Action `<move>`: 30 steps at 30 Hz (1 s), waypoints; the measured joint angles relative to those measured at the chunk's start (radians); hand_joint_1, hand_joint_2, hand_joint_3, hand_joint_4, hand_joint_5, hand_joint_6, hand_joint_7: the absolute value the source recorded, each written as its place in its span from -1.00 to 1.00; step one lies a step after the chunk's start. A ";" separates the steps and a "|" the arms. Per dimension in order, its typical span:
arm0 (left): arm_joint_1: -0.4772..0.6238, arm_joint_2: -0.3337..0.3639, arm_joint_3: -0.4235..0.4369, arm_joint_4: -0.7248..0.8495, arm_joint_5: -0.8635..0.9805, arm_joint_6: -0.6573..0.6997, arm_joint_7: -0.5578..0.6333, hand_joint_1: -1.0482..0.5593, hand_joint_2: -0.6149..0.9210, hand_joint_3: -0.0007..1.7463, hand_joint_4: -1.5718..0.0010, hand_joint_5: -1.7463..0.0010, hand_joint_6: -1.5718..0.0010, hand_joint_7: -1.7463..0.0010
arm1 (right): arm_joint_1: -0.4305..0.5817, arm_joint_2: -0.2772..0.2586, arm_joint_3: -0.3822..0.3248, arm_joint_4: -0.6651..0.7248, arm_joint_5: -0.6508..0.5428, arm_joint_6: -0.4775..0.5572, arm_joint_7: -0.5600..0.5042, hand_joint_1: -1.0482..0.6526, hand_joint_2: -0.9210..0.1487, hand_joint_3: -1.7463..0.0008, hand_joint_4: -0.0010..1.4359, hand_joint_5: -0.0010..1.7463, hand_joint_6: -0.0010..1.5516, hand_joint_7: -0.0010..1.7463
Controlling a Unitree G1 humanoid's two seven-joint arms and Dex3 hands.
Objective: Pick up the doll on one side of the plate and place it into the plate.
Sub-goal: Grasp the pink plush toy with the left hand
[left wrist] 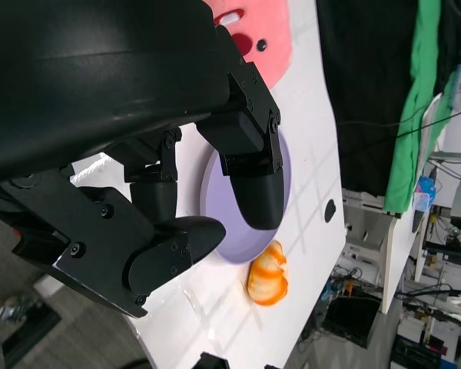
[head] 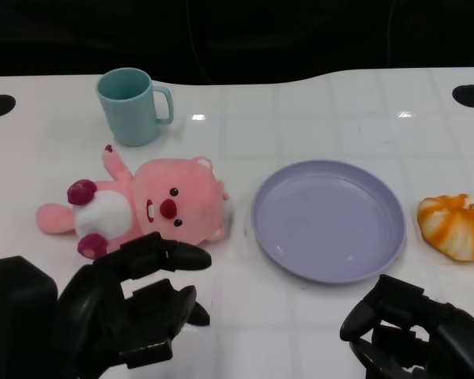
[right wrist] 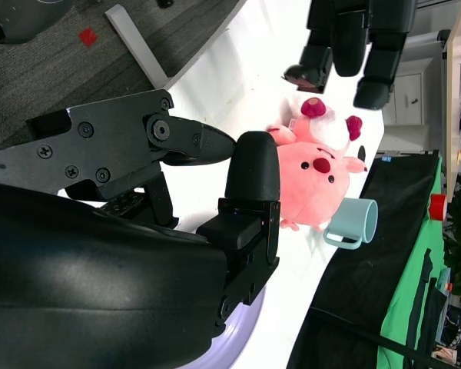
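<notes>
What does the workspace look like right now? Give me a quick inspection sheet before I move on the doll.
Surface: white table, glossy, with round dark holes near its far corners.
Job's things: pink doll lies on its back, on the robot's left of the plate, apart from it. Purple plate holds nothing.
Clutter: teal mug upright beyond the doll; orange-and-white striped toy on the plate's other side.
Hands: left hand just short of the doll, fingers apart, holding nothing. Right hand near the plate's front edge, fingers closed, holding nothing.
Cables: thin cables against the black backdrop and among the gear off the table, in the left wrist view.
Surroundings: black and green drapes, shelving, grey floor.
</notes>
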 measured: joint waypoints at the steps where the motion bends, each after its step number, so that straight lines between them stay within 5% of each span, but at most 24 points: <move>1: -0.002 0.007 0.000 0.000 0.012 -0.018 0.000 -0.04 0.58 -0.07 0.36 -0.31 0.29 0.20 | 0.000 0.000 0.000 0.000 0.000 0.000 0.000 -0.09 -1.00 0.45 -0.07 1.00 -0.36 0.86; 9: -0.028 0.096 -0.037 0.009 0.236 -0.246 0.000 -0.18 0.98 -0.69 0.62 0.06 0.42 0.71 | -0.001 0.006 0.015 -0.002 0.000 0.013 -0.008 -0.09 -1.00 0.44 -0.07 1.00 -0.37 0.87; 17: -0.087 0.204 -0.047 0.044 0.461 -0.371 -0.002 -0.36 1.00 -0.75 0.91 0.19 0.62 0.87 | 0.001 0.005 0.019 -0.016 0.002 0.035 -0.013 -0.09 -1.00 0.44 -0.08 1.00 -0.38 0.87; 30: -0.323 0.372 -0.154 0.106 0.973 -0.263 -0.048 -0.54 1.00 -0.91 1.00 0.42 0.74 0.98 | 0.012 0.001 0.007 -0.039 0.007 0.053 -0.008 -0.08 -1.00 0.44 -0.08 1.00 -0.38 0.88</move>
